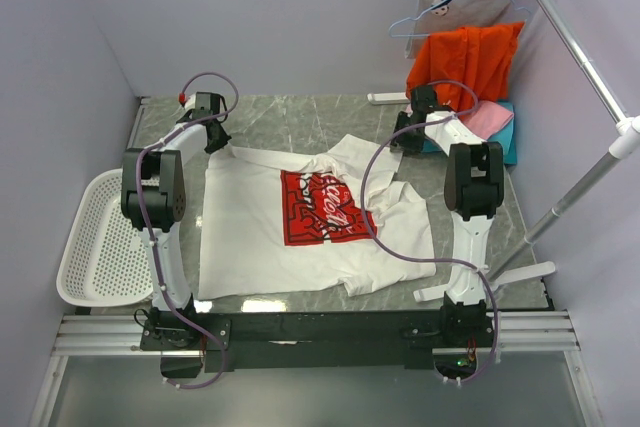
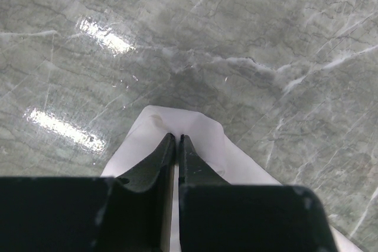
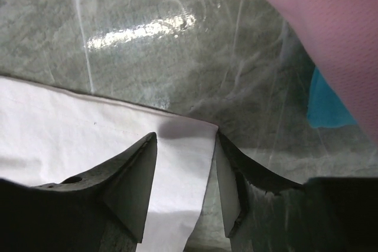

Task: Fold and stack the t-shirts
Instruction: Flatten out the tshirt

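Observation:
The white t-shirt (image 1: pixel 300 217) with the red square print (image 1: pixel 322 207) lies spread on the marble table. My left gripper (image 1: pixel 213 139) is at its far left corner, shut on a pinch of white cloth (image 2: pixel 195 131). My right gripper (image 1: pixel 410 132) is open at the shirt's far right corner, its fingers astride the white cloth edge (image 3: pixel 183 163). The pink t-shirt (image 1: pixel 485 119) lies folded on the teal one (image 1: pixel 508 137) at the far right; both show in the right wrist view, pink (image 3: pixel 331 33) and teal (image 3: pixel 328 104).
A white plastic basket (image 1: pixel 100 242) sits at the left table edge. An orange shirt (image 1: pixel 465 62) hangs on a rack at the back right, with a metal pole (image 1: pixel 575 47) slanting down the right side. Grey walls close in the table.

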Robot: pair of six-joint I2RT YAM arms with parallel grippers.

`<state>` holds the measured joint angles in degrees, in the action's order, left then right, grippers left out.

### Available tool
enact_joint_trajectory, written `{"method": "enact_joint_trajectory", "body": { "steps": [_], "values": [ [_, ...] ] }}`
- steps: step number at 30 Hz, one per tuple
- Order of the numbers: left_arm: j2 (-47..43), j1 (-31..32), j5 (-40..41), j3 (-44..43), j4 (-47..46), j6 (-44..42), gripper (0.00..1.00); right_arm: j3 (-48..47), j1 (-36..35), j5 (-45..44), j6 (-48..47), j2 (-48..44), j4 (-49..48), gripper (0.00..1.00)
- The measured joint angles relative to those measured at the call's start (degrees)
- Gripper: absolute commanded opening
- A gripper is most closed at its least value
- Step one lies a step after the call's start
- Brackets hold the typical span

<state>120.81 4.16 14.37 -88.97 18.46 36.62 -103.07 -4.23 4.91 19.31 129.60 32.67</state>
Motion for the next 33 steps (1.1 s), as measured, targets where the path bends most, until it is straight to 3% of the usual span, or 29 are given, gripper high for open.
{"method": "enact_joint_trajectory", "body": {
  "steps": [2,4,8,19,33],
  "values": [
    [0.0,0.02,0.0,0.0,0.07,0.0,0.08,-0.02,0.0,0.72,-0.35,0.0,0.26,0.48],
    [0.0,0.0,0.0,0.0,0.11,-0.02,0.08,-0.26,0.0,1.27,-0.85,0.13,0.94,0.37],
    [0.0,0.0,0.0,0.0,0.17,-0.02,0.08,-4.09,0.0,2.45,-1.68,2.45,3.48,0.0],
    [0.0,-0.79,-0.92,-0.42,1.09,-0.2,0.07,-10.03,0.0,5.44,-2.01,4.76,4.17,0.0],
    [0.0,-5.75,-5.33,-9.25,4.15,-2.21,0.07,-25.4,0.07,4.57,-2.91,-2.27,2.14,0.0]
  ]
}}
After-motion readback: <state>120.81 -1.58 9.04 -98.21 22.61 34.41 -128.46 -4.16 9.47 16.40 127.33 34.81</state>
